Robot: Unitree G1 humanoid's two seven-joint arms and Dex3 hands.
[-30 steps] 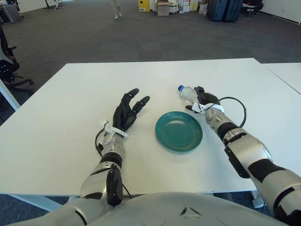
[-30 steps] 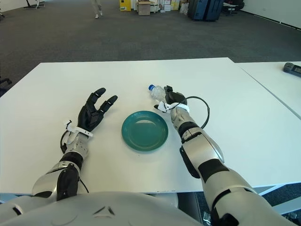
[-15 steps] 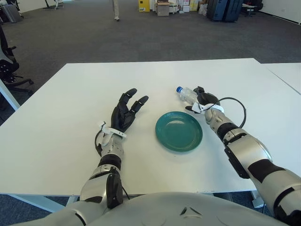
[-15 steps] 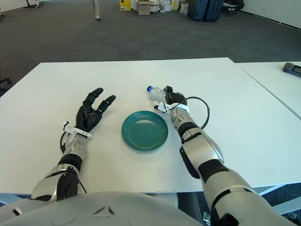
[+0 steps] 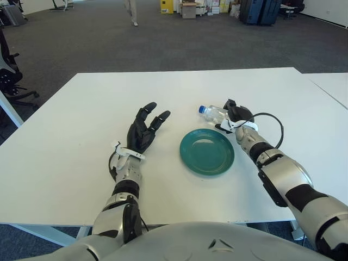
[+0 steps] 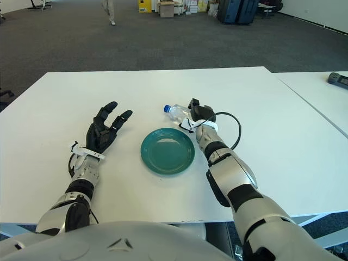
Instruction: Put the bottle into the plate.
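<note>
A clear plastic bottle [image 5: 213, 113] with a blue cap lies tipped, its cap pointing left, just beyond the far right rim of the teal plate [image 5: 206, 151]. My right hand [image 5: 237, 115] is closing on the bottle's body, right behind the plate. My left hand [image 5: 144, 128] shows to the left of the plate above the white table [image 5: 65, 136], fingers spread and holding nothing. The plate holds nothing.
A black cable [image 5: 274, 126] loops beside my right wrist. A second white table [image 5: 331, 87] adjoins on the right, with a dark device [image 6: 338, 79] on it. Beyond the table's far edge is grey carpet with boxes and cases at the back.
The bottle has swung in my right hand, its cap moving left and lower toward the plate. My left hand has drifted slightly left.
</note>
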